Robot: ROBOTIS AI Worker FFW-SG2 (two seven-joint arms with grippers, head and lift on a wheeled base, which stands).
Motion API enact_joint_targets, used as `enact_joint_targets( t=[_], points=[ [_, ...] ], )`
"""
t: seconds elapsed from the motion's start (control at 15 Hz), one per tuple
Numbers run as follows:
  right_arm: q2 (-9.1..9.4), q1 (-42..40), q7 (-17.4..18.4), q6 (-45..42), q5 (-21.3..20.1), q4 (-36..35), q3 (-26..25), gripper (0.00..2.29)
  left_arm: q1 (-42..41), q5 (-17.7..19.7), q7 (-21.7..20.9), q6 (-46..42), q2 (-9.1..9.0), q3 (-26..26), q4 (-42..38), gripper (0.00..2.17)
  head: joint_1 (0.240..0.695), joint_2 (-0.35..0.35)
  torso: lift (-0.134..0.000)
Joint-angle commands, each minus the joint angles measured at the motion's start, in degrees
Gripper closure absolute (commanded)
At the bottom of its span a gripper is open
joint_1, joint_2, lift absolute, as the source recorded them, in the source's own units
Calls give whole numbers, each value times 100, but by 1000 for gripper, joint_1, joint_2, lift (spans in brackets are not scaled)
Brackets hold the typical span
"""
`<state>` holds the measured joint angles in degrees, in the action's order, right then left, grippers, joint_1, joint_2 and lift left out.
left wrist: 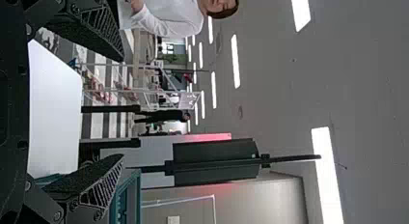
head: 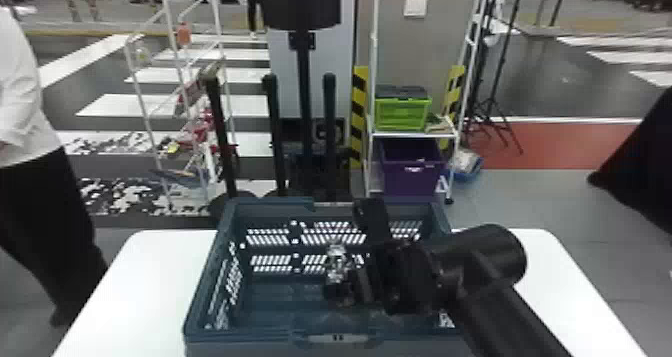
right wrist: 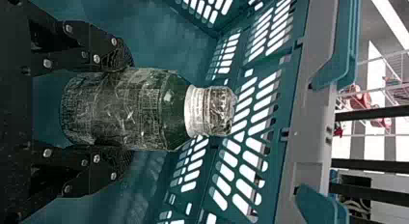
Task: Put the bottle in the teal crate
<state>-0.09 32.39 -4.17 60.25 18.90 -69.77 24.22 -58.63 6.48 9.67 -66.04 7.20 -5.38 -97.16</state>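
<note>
One bottle (head: pixel 336 262) was inside the teal crate (head: pixel 240 337), down below the top edge; it was at a slant, with its cap end (right wrist: pixel 212 111) up; I could not tell if its bottom touched the crate floor. The right gripper (head: pixel 345 283) had the bottle held tight; in the right wrist view its two black fingers pressed on the bottle from both sides, low down on its body; the bottle looked shiny, with a white ring at the neck. The right arm (head: pixel 505 311) came over the crate from the right side. The left gripper (left wrist: pixel 121 108) had its two fingers spread wide apart, near the white table (head: pixel 145 266); the table top showed on both sides of the crate. Past the table there was a white rack (head: pixel 412 134); a green bin (head: pixel 403 113) sat on its shelf, and a purple bin (head: pixel 411 173) sat under that.
</note>
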Motion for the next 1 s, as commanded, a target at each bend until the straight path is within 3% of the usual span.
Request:
enact_joint_targets(
  t=[0.0, 0.13, 0.27, 0.47, 0.53, 0.6, 0.8, 0.93],
  points=[
    [14, 110, -93, -193, -10, 358, -5, 1882, 9, 2, 0, -9, 0, -7, 13, 191, 499, 0, 0],
    [14, 154, -181, -333, -18, 499, -14, 1875, 18, 2, 0, -9, 0, -7, 21, 191, 499, 0, 0],
    [14, 154, -260, -369, -18, 499, -14, 1676, 18, 2, -17, 8, 0, 2, 21, 191, 499, 0, 0],
    [14, 154, -321, -351, 17, 490, -23, 434, 27, 2, -26, 8, 0, -7, 21, 191, 499, 0, 0],
    [14, 154, -313, -351, 17, 482, -23, 248, 18, 2, -17, -9, 0, -7, 21, 191, 499, 0, 0],
    [14, 154, -295, -351, 26, 473, -14, 137, 18, 2, -17, -9, 0, -7, 21, 191, 499, 0, 0],
    [14, 66, -207, -298, -10, 297, -40, 107, 9, 11, -26, -27, 0, -25, 13, 191, 499, 0, 0],
    [14, -110, -58, -105, -18, -292, -49, 107, -17, 11, -26, -62, 0, -34, 13, 191, 499, 0, 0]
  ],
)
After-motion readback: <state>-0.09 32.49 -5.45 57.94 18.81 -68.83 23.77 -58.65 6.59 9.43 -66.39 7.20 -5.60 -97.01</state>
